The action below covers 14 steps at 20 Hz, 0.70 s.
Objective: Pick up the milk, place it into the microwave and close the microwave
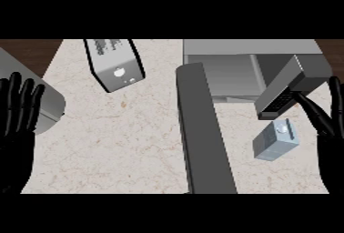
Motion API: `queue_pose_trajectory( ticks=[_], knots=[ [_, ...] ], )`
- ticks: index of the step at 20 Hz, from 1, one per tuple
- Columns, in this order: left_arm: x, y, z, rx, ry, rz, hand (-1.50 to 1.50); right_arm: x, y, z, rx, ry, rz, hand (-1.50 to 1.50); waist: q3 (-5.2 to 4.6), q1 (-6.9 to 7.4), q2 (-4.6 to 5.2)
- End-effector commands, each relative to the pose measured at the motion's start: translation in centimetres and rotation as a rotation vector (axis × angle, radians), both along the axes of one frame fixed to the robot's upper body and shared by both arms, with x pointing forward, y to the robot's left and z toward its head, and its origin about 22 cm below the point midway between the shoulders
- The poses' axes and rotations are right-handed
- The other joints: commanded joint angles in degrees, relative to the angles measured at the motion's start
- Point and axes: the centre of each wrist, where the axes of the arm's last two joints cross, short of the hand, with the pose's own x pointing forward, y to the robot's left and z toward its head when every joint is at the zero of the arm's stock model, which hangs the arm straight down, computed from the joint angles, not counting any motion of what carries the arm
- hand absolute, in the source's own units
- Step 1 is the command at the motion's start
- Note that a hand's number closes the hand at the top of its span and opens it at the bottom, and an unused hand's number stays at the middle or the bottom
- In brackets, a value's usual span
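The milk [275, 140] is a small grey carton with a round cap, standing on the counter at the right, just in front of the microwave. The microwave [255, 68] sits at the back right with its cavity exposed; its open door [204, 132] reaches forward as a long dark slab through the middle of the counter. My right hand [327, 123] is at the right edge, fingers straight, its fingertips just right of the carton and apart from it. At the left edge my left hand [17, 113] rests open with fingers up.
A grey toaster-like appliance [115, 61] lies at the back, left of centre. A rounded grey object [47, 102] sits at the left edge beside my left hand. The marble counter [114, 145] spreads between the door and the left hand.
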Motion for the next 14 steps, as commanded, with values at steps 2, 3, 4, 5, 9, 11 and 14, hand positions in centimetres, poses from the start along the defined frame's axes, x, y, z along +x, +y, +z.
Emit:
queue_pose_trajectory(
  ticks=[2, 3, 4, 5, 9, 11, 14],
  knots=[
    [-2.2, -1.9, 1.2, 0.007, -0.045, 0.015, -1.5, -1.0, -2.7, 0.7, 0.045, 0.026, 0.053, -1.5, -1.14, -0.32, 1.16],
    [-1.2, -3.6, 0.8, 0.011, -0.062, 0.029, -1.5, -0.1, -4.1, 1.1, 0.07, 0.039, 0.094, -1.5, -1.1, -0.53, 1.24],
    [-1.2, -3.3, 0.9, 0.009, -0.064, 0.027, -1.5, -1.0, -5.8, 2.9, 0.046, 0.046, 0.117, -1.5, -1.12, -0.8, 1.17],
    [-0.5, -4.3, 0.5, 0.002, -0.068, 0.047, -1.5, -0.3, -5.3, 3.8, 0.057, 0.079, 0.175, -1.5, -1.13, -0.8, 1.23],
    [-2.0, -5.5, -2.5, -0.195, 0.08, 0.101, -1.5, -0.1, -7.5, 2.8, 0.082, 0.117, 0.275, -1.5, -1.16, -0.65, 1.28],
    [-5.2, -4.8, -0.4, -0.211, 0.076, 0.117, -1.5, -2.6, -8.4, 5.5, 0.062, 0.126, 0.299, -1.5, -1.17, -0.54, 0.85],
    [-6.9, -5.4, -4.1, -0.199, 0.077, 0.114, -1.5, -4.2, -8.7, 5.1, 0.076, 0.17, 0.289, -1.5, -1.22, -0.35, 1.04]
  ],
)
